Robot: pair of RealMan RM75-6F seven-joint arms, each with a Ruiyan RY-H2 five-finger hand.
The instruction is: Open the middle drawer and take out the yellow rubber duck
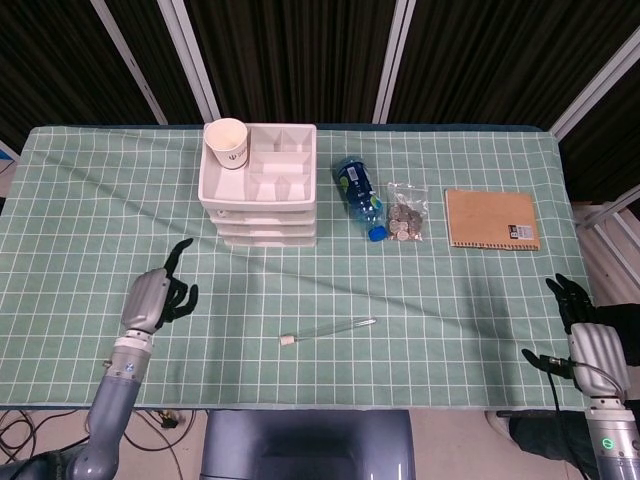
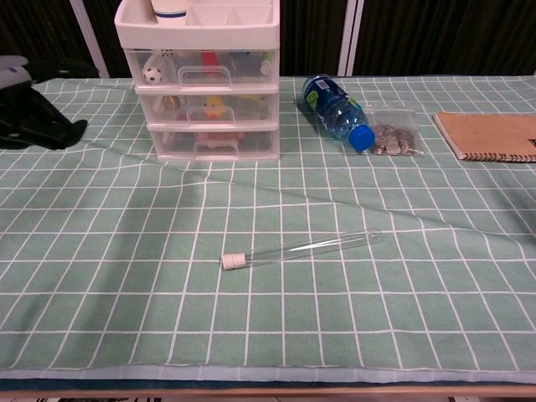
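Note:
A white three-drawer organiser (image 1: 260, 195) (image 2: 205, 84) stands at the back left of the table with all drawers closed. Through the clear front of the middle drawer (image 2: 208, 109) the yellow rubber duck (image 2: 215, 106) shows. My left hand (image 1: 155, 295) (image 2: 29, 113) hovers over the cloth to the front left of the organiser, empty, its fingers loosely curled and apart. My right hand (image 1: 590, 335) hangs at the table's right front edge, empty, fingers pointing level toward the back. The chest view does not show it.
A paper cup (image 1: 228, 142) sits in the organiser's top tray. A blue bottle (image 1: 358, 195) lies beside the organiser, then a bag of coins (image 1: 405, 212) and a brown notebook (image 1: 492, 219). A glass test tube (image 1: 328, 331) lies on the green checked cloth (image 1: 450, 300).

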